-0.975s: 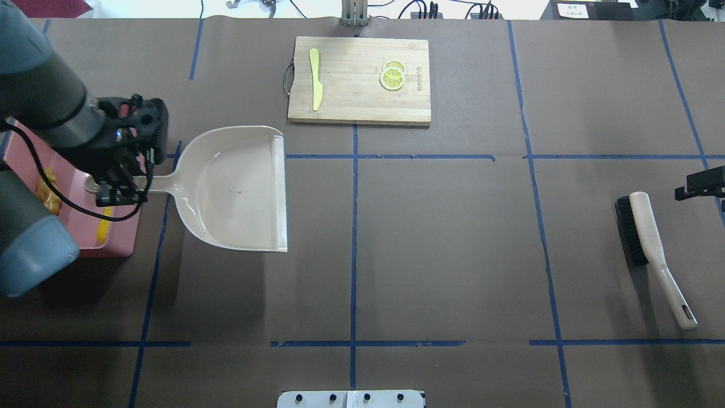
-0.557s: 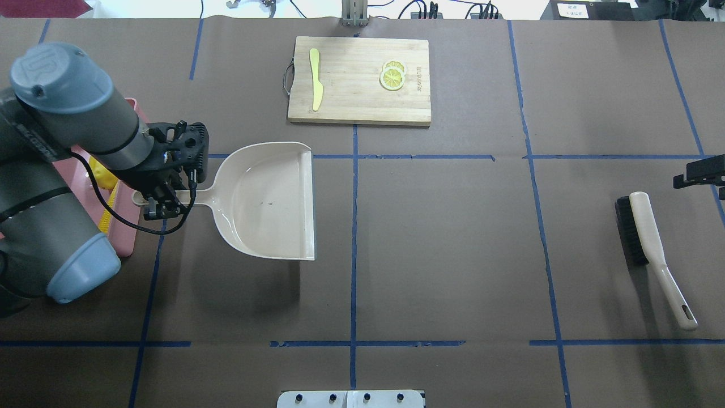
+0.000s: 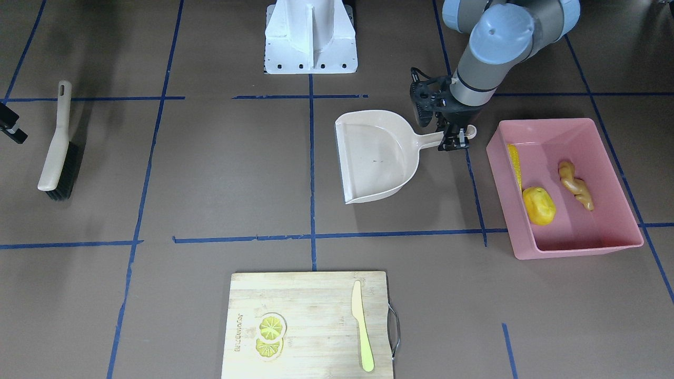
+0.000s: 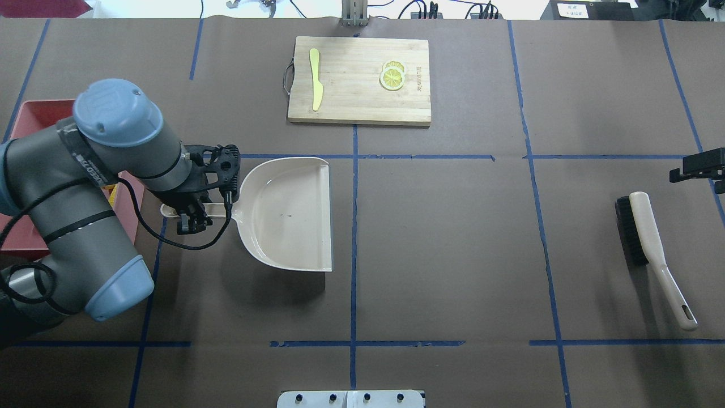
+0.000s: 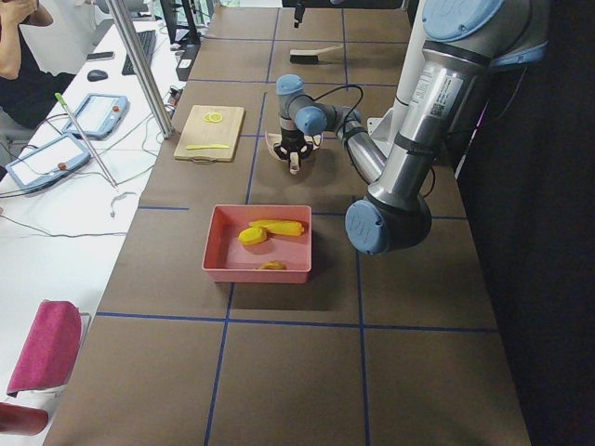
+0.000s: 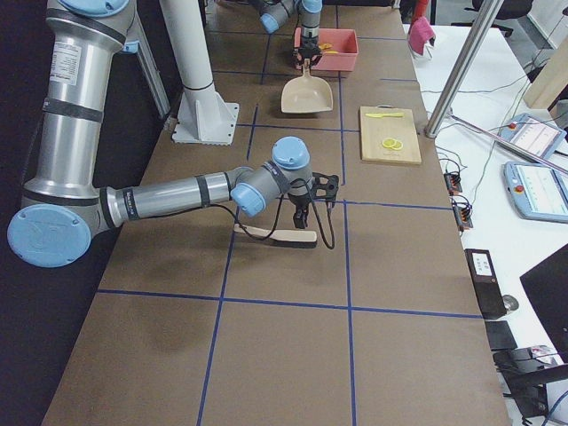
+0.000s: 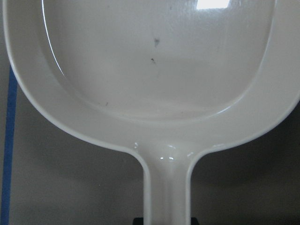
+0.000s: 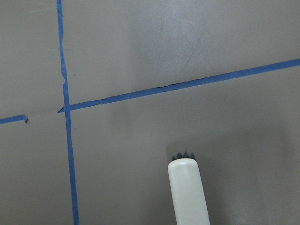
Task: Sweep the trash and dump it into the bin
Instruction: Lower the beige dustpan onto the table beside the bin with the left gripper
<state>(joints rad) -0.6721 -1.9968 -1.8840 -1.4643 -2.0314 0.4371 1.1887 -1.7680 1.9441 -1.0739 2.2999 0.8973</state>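
My left gripper (image 4: 191, 217) is shut on the handle of the empty beige dustpan (image 4: 289, 212), which it holds level right of the bin and well above the table; both also show in the front view: gripper (image 3: 454, 140), dustpan (image 3: 376, 155). The pink bin (image 3: 624, 189) holds the corn cob (image 3: 515, 163), the potato-like piece (image 3: 538, 205) and the ginger root (image 3: 575, 185). In the overhead view my left arm hides most of the bin (image 4: 34, 110). My right gripper (image 4: 699, 167) is at the table's right edge above the brush (image 4: 651, 243); its jaws are hidden.
A wooden cutting board (image 4: 359, 79) with a pale yellow knife (image 4: 315, 79) and lemon slices (image 4: 392, 75) lies at the far middle. The brush lies flat on the table at the right (image 3: 55, 152). The robot's white base (image 3: 310, 37) stands at the near edge.
My left arm has carried the dustpan to the right and slightly nearer, away from the bin. The brush has stayed where it was; the right gripper has moved slightly toward the far side.
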